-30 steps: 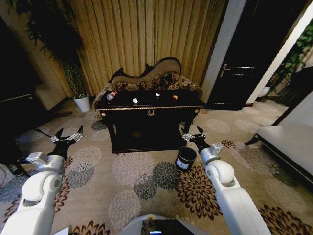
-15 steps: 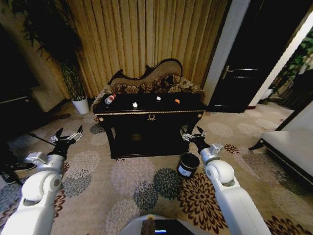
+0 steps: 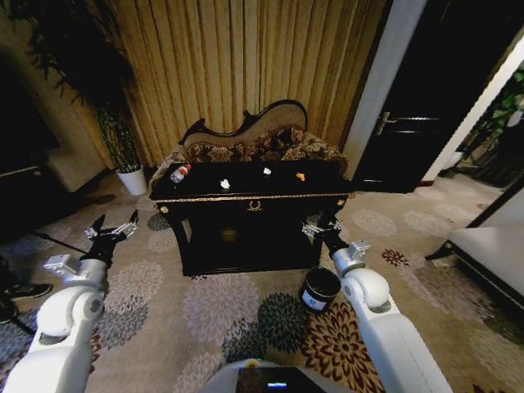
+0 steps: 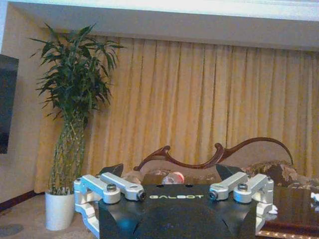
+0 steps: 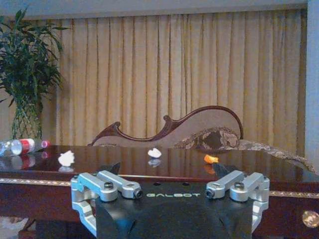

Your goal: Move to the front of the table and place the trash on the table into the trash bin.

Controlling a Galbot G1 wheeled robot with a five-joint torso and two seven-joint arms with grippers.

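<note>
Clear bottle (image 3: 180,173) w/ red cap lies on glossy black table (image 3: 246,196); both grippers (image 3: 113,232) (image 3: 321,229) spread, empty.

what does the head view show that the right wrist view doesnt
Only the head view takes in the trash bin on the carpet by the table's right front corner, the left gripper, the door and the white plant pot. Only the right wrist view looks level across the glossy table top, showing reflections. Both share the bottle, two white paper scraps, the orange piece, the sofa back, the curtain and the open right gripper.
</note>
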